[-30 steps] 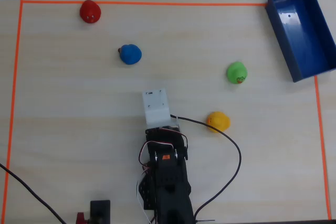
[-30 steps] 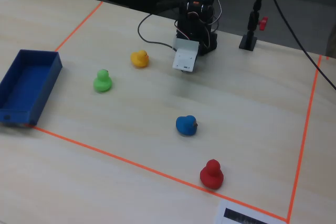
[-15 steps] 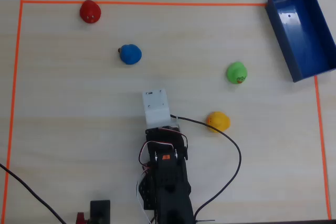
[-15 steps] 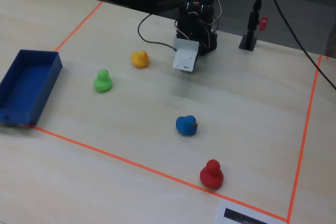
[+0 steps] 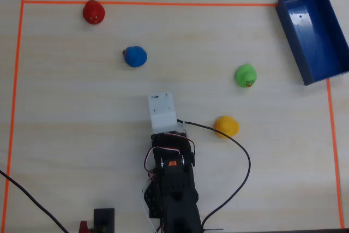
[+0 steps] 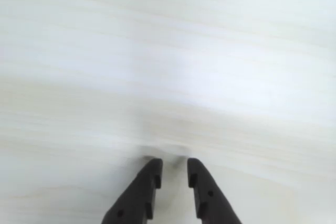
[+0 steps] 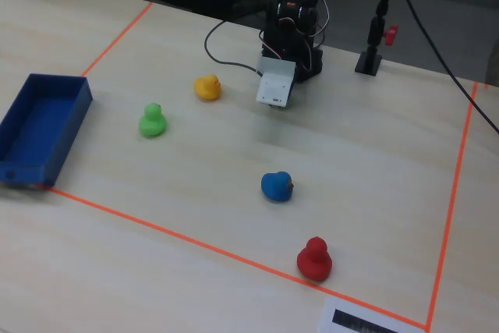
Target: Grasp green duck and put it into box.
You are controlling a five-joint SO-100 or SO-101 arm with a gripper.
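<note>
The green duck sits upright on the pale wooden table, to the right of the arm in the overhead view; the fixed view shows it too. The box is a deep blue open tray at the top right corner, and it holds nothing; it lies at the left in the fixed view. My gripper hangs low over bare table with a narrow gap between its black jaws and nothing between them. In the overhead view the white camera mount hides it. Duck and box are out of the wrist view.
A yellow-orange duck sits close to the arm's right. A blue duck and a red duck sit further out to the left. Orange tape borders the work area. A black cable loops right of the arm base.
</note>
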